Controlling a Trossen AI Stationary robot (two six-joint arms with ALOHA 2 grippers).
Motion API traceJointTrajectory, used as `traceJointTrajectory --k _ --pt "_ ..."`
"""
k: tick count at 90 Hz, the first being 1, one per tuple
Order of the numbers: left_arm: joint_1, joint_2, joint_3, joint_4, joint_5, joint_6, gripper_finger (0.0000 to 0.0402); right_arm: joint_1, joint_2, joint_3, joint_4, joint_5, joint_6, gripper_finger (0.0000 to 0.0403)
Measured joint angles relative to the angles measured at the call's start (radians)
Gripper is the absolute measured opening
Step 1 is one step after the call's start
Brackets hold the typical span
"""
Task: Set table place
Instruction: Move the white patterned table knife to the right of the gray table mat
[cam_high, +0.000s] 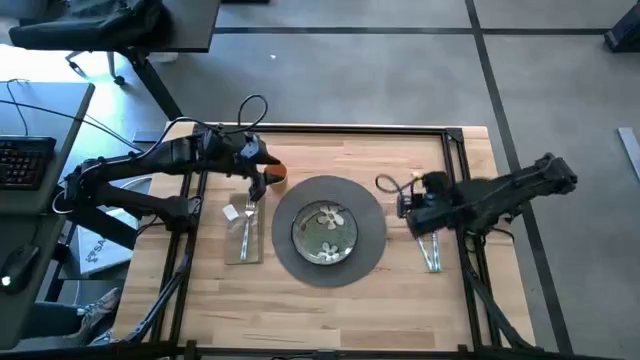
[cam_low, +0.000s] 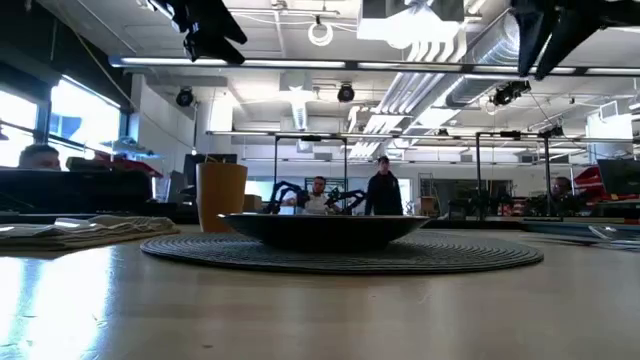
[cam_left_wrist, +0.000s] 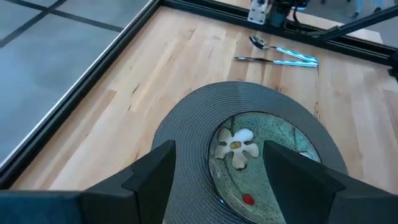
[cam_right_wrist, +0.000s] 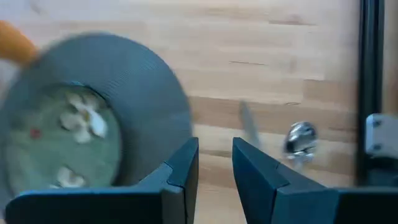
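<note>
High view: the left hand (cam_high: 256, 186) hangs above the fork (cam_high: 248, 222) and napkin (cam_high: 243, 235), with the orange cup (cam_high: 275, 176) just beside it. The right hand (cam_high: 408, 205) hangs between the placemat (cam_high: 372, 235) and the knife and spoon (cam_high: 431, 252) on the worktop (cam_high: 330, 310). The plate (cam_high: 325, 232) sits centred on the placemat.

Low view: the cup (cam_low: 221, 196) stands upright behind the placemat (cam_low: 340, 252). The plate (cam_low: 322, 229) looks rigid and breakable; judged best lifted by its rim. The napkin (cam_low: 80, 231) lies soft and flat, likely to slide.

Left wrist view: the left hand (cam_left_wrist: 214, 163) is open and empty above the placemat (cam_left_wrist: 186, 130) and plate (cam_left_wrist: 261, 162). The spoon (cam_left_wrist: 261, 43) and knife (cam_left_wrist: 267, 59) lie well beyond it; thin and smooth, they probably need a pinch across the handle.

Right wrist view: the right hand (cam_right_wrist: 215, 160) is slightly open, holding nothing, near the spoon (cam_right_wrist: 301, 135).

No readable writing or brand shows in any view.
</note>
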Motion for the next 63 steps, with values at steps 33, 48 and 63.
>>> traceJointTrajectory --k 33,48,63 --pt "0.0 0.0 0.0 0.003 -0.004 -0.071 0.0223 -0.21 -0.285 -0.406 0.367 -0.474 -0.286 0.0076" --pt "0.0 0.0 0.0 0.003 -0.011 -0.071 0.0223 -0.167 -0.305 -0.538 0.505 -0.612 -0.265 0.0076" --pt "0.0 0.0 0.0 0.003 -0.057 -0.072 0.0223 -0.111 -0.302 -0.578 0.621 -0.523 -0.213 0.0076"
